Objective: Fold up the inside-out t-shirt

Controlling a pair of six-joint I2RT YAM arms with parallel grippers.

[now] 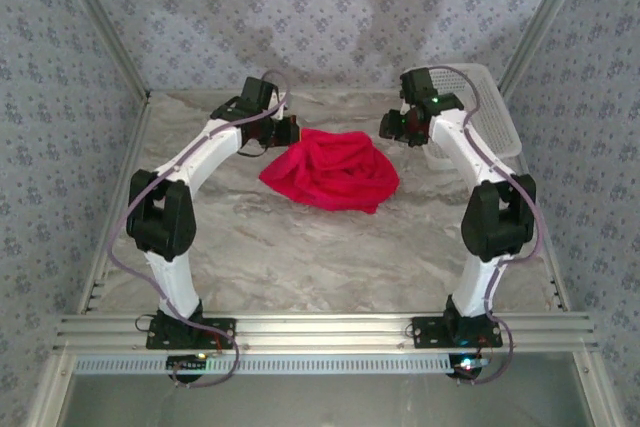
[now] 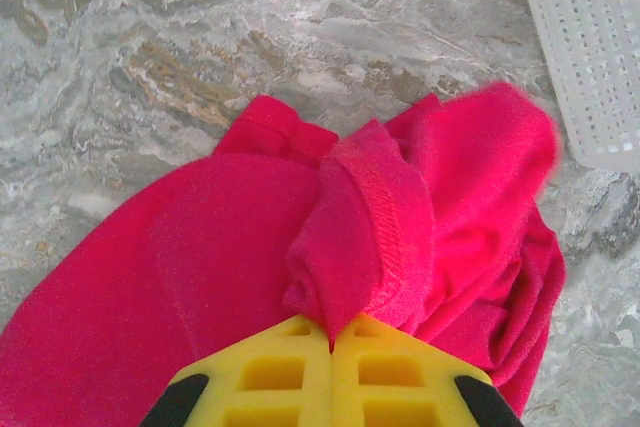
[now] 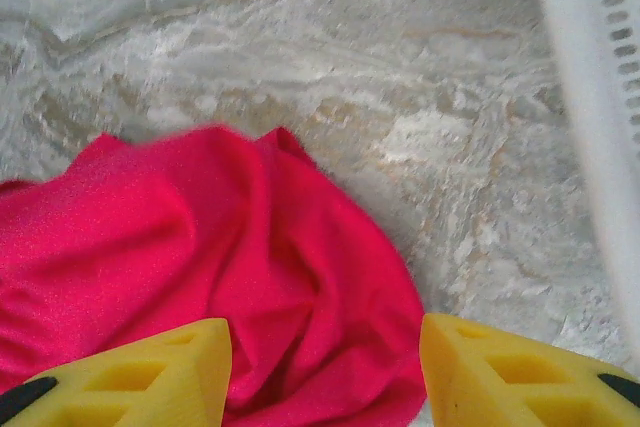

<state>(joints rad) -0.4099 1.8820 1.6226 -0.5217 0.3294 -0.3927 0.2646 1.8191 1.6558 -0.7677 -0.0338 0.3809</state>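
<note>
The inside-out t-shirt [image 1: 335, 171] is a bright red crumpled heap near the middle of the marbled table. My left gripper [image 1: 285, 130] is at the heap's upper left edge, shut on a pinched fold of the red cloth [image 2: 350, 247] with a stitched hem showing. The yellow fingers [image 2: 290, 372] meet with the cloth between their tips. My right gripper [image 1: 390, 127] hovers at the heap's upper right edge. Its jaws stand open above the shirt's rumpled edge [image 3: 300, 277], with nothing held between the yellow fingers [image 3: 150, 372].
A white mesh basket [image 1: 495, 117] stands at the back right, close behind the right arm, with its wall [image 3: 600, 77] near the right gripper. Bare marbled tabletop [image 1: 330, 257] lies in front of the shirt. Patterned walls close in the sides and back.
</note>
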